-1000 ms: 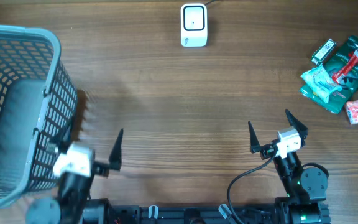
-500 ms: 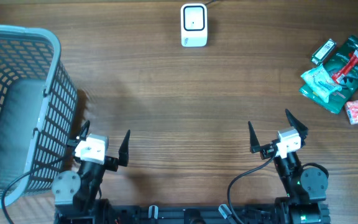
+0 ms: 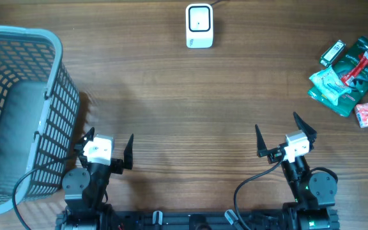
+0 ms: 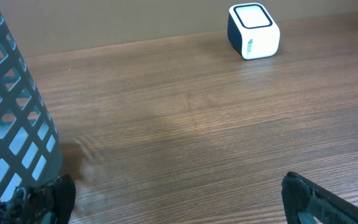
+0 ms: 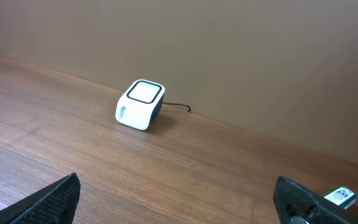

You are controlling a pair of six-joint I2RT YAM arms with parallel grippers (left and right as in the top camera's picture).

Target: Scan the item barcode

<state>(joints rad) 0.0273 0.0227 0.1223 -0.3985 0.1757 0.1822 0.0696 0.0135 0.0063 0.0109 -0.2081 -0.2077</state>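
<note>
Shifted right since earlier: left claw (image 3: 109, 137), splayed, empty, beside grey plastic lattice basket (image 3: 57, 48). Right claw (image 3: 276, 124) likewise released, nearer green-packaged item pile (image 3: 350, 75) lying ahead-right; white boxy scanner (image 3: 199, 25) ahead-left.

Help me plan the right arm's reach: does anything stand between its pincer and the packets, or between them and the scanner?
Nothing visible does. Only bare table lies between the right pincer and the packets, and between them and the scanner. The basket sits far left, off both paths.

Top-down overhead; low wrist cams twd scanner (image 3: 199, 25)
</note>
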